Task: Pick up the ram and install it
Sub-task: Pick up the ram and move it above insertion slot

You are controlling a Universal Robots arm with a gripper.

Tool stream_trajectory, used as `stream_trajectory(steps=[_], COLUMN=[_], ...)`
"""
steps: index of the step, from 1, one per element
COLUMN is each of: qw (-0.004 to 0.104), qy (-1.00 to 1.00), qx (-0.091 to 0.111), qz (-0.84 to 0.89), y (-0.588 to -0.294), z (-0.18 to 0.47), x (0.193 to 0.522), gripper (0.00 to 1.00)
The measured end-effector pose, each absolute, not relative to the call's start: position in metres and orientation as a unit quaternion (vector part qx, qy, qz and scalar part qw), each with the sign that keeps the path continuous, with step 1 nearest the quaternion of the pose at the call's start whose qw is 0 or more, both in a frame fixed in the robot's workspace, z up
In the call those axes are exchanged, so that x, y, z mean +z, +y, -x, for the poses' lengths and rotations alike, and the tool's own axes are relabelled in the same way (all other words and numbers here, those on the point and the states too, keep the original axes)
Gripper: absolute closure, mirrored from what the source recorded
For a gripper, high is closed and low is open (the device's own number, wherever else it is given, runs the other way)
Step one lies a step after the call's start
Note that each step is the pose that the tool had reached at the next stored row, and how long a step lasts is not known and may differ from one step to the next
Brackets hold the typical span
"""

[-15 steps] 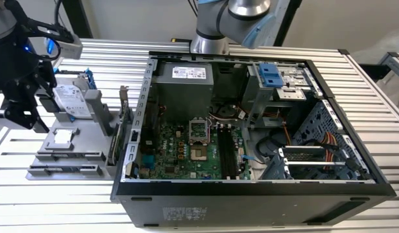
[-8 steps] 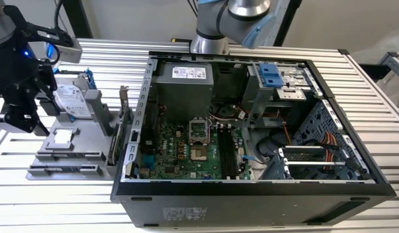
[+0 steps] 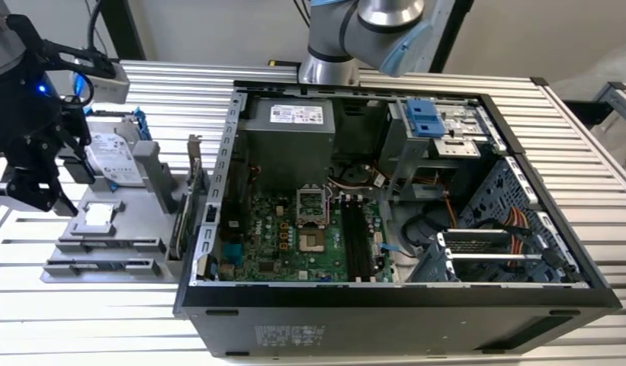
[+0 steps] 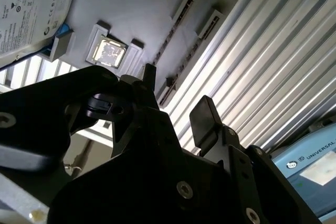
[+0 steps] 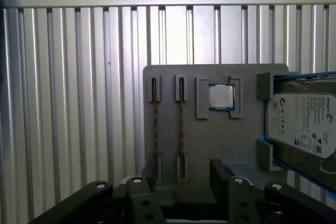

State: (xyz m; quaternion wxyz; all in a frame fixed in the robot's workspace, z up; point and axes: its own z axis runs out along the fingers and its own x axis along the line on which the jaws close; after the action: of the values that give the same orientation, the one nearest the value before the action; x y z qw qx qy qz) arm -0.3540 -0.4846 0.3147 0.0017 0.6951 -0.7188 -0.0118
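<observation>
Facing the ram (image 5: 181, 124) in the first wrist view, the released claw (image 5: 184, 169) hangs beside the exterior view's case (image 3: 394, 311).

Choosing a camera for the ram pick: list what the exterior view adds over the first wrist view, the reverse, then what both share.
Exterior view: the open computer case and its motherboard. First wrist view: two ram sticks standing on edge in the gray tray, and the gripper with jaws open. Both: the tray, hard drive, processor chip and gripper.
</observation>
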Motion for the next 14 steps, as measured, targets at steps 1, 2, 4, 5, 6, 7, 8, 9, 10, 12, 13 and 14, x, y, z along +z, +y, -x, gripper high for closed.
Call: stream_trajectory(steps=[1,2,4,5,6,7,8,9,10,12,13,14], qw=[0.002,0.002,0.002,0.002,0.002,0.002,0.002,0.002,0.002,0.002,0.002,0.002], qy=[-0.719,-0.719,-0.719,-0.719,-0.719,-0.719,-0.719,-0.719,-0.719,-0.719,-0.719,-0.719], qx=[-0.012,-0.012,-0.012,-0.012,-0.012,-0.012,-0.012,-0.012,-0.012,-0.012,-0.012,-0.012], qz=[-0.695,-0.695,-0.695,-0.695,-0.695,-0.695,-0.695,-0.695,-0.695,-0.695,-0.695,-0.695], y=[-0.4846,-0.4846,-0.4846,-0.4846,-0.4846,-0.4846,-0.4846,-0.4846,-0.4846,-0.4846,-0.4846,-0.4846], z=[0.3539,0.3540,0.3540,0.3540,0.3539,0.3540,0.3540,0.3540,0.3539,0.3540,0.3540,0.3540], x=[0.3146,0.3146,0.3142,0.3137,0.3135,0.3133,0.3131,0.3129,0.3126,0.3121,0.3119,0.3117], gripper=[0.00,0.00,0.00,0.00,0.00,0.00,0.00,0.00,0.00,0.00,0.00,0.00])
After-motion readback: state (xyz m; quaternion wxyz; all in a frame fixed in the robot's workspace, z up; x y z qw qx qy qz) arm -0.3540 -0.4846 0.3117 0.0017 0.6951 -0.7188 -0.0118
